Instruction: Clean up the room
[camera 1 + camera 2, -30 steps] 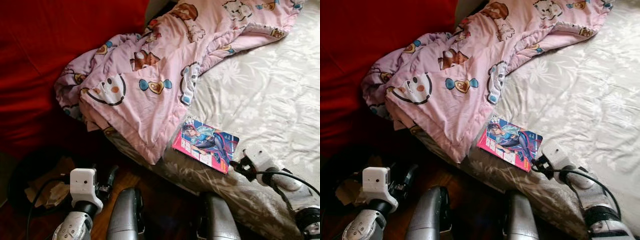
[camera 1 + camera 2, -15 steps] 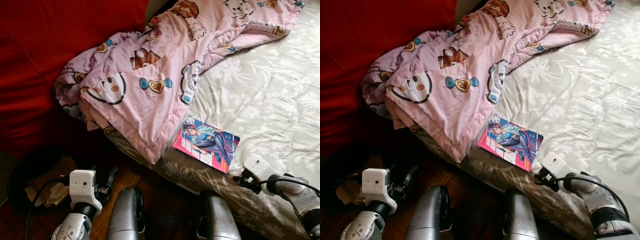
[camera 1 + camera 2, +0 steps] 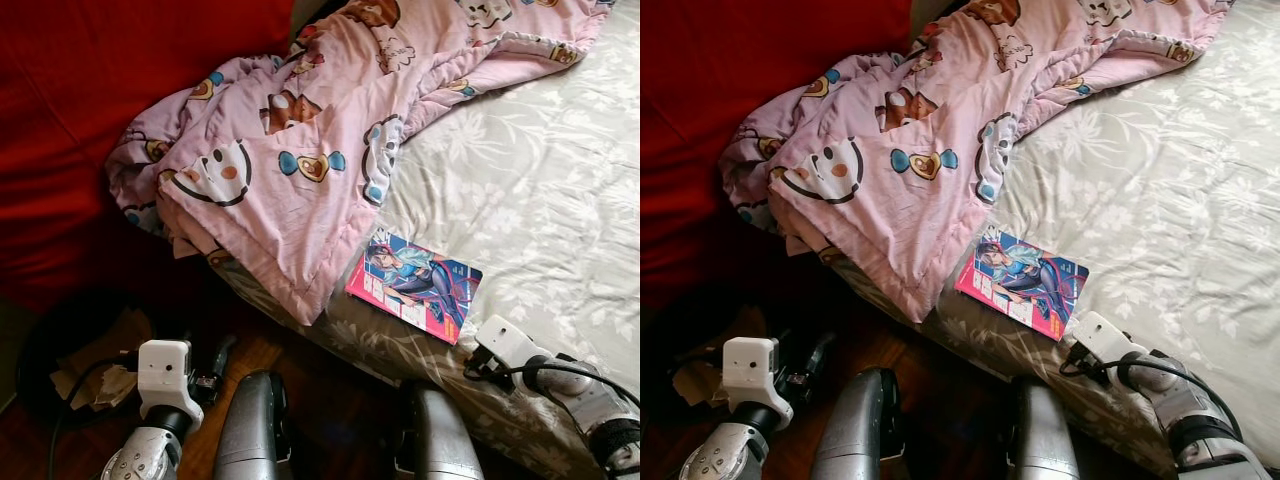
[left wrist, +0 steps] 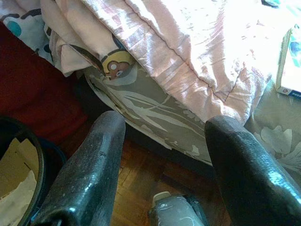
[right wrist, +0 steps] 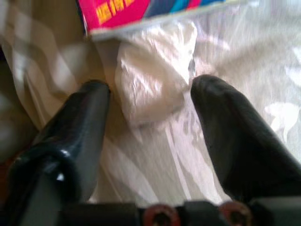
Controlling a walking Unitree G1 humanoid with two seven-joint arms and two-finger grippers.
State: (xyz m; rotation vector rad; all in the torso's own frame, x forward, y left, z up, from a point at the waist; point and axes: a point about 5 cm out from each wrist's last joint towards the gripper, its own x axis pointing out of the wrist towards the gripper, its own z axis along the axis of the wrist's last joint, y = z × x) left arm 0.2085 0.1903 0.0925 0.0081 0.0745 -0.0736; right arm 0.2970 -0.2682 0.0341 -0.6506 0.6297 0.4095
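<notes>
Right tool: now our right tool [image 5: 148,101] hovers low over the near edge of the bed, just beside the comic book. Its two black fingers [image 5: 82,117] stand apart and hold nothing.
Between the fingers: a crumpled white wad [image 5: 153,70], paper or plastic, we cannot tell which, lies on the bedsheet in the gap between the two fingers. We cannot tell whether either finger touches it.
Comic book: a bright pink and blue comic book [image 3: 415,285] lies flat on the bed near its front edge, just beyond the wad, with its cover facing up.
Left tool: our left tool [image 4: 162,155] hangs low beside the bed over the wooden floor [image 4: 141,181], its fingers wide apart and holding nothing.
Bed: the bed [image 3: 530,170] wears a pale grey sheet with a leaf pattern and takes up the right of the head views.
Quilt: a pink cartoon-printed quilt [image 3: 300,150] lies bunched on the bed's left part, one corner hanging over the front edge close to the comic book.
Red cover: a deep red fabric [image 3: 90,120] rises to the left of the quilt.
Bin: a dark round bin [image 3: 70,355] with brown paper scraps inside stands on the floor, near our left arm.
</notes>
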